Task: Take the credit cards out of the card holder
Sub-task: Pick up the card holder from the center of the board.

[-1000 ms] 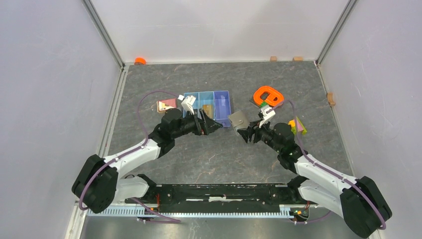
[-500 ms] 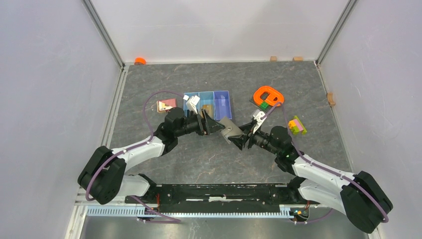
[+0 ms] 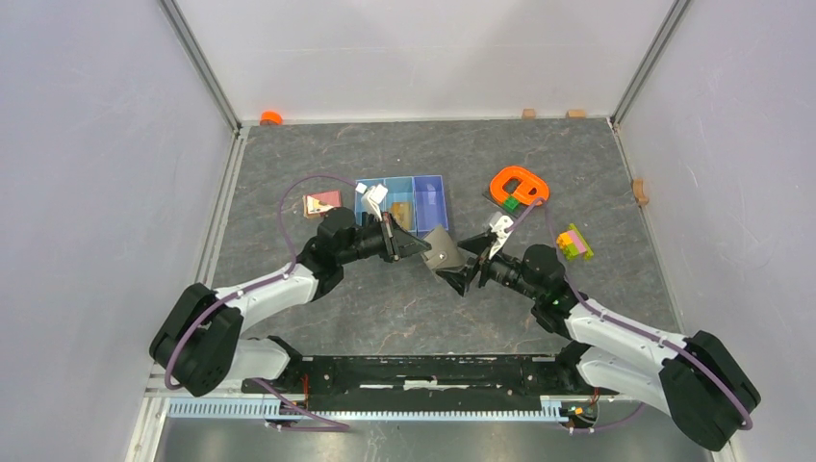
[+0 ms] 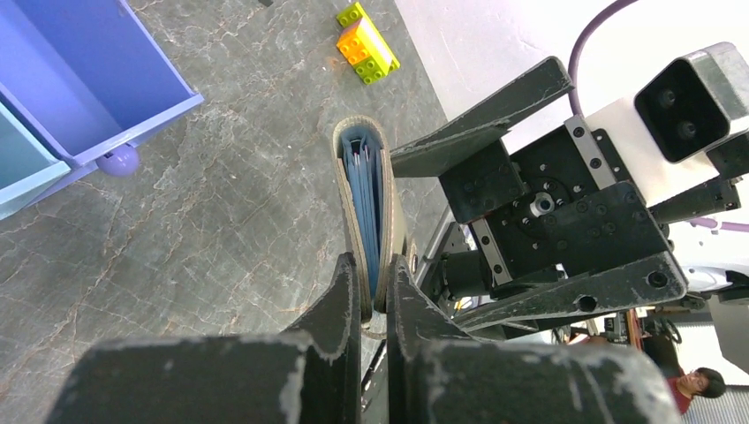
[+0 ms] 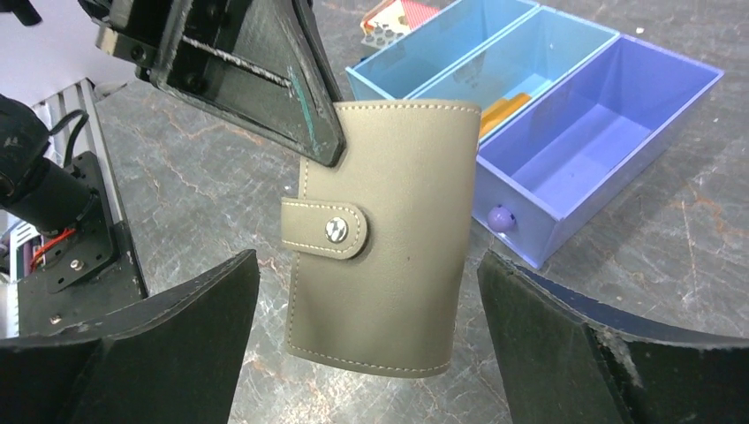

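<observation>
The card holder is a grey-taupe folded wallet with its snap strap fastened, held in the air between the two arms. My left gripper is shut on one corner of it. In the left wrist view its fingers pinch the holder edge-on, and blue inner leaves show. My right gripper is open. In the right wrist view its fingers stand wide on either side of the holder, apart from it. The credit cards are hidden inside the shut holder.
A blue-and-purple three-compartment tray stands just behind the left gripper and shows in the right wrist view. An orange ring-shaped object and coloured toy bricks lie at the right. A small pink-and-tan block lies left of the tray.
The right gripper brought the card holder leftward to the left gripper. The left gripper shut on it, then the right gripper opened and let go.
</observation>
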Available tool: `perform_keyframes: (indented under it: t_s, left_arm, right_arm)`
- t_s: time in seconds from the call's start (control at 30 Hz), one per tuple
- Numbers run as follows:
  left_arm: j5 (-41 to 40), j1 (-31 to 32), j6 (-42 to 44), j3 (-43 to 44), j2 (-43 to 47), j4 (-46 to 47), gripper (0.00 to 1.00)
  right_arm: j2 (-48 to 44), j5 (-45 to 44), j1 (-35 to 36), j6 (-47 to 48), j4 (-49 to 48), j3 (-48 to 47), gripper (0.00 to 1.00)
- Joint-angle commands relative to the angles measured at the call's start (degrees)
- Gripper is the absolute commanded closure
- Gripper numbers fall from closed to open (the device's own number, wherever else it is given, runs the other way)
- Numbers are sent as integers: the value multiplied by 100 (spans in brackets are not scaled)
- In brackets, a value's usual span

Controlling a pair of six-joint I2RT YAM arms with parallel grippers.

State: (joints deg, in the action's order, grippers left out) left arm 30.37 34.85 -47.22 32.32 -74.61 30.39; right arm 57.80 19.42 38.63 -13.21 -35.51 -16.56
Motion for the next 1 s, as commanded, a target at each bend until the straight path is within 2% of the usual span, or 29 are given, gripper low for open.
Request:
perform_keyframes:
  t_s: [0.0,0.27,0.47,0.6,0.83,0.97]
  left_arm:
    - [212,14,261,236,317,248,98]
    - [-39,17,468,19,968,180,98]
    - [-170,15,447,-217,1313,499,97]
    - [-122,14,339,-389,1457,881,97]
    - [386,17,15,-489,1356,1721,96]
    - [435,14,-24,-516,1370,1824,96]
  right_arm:
    - [-327,-71,-79,-87,-196,-97,3]
    - [-635,354,-584,-579,-428,67,3]
    - [-558,1201,-1176,-1387,-1352,368,11]
    - [-319,1625,-1341,-1752,-1885,435,19]
    - [103,2177,-1350,-2196,-2701,461,42]
    - [272,2391,-1353,-2450,-3148,494,51]
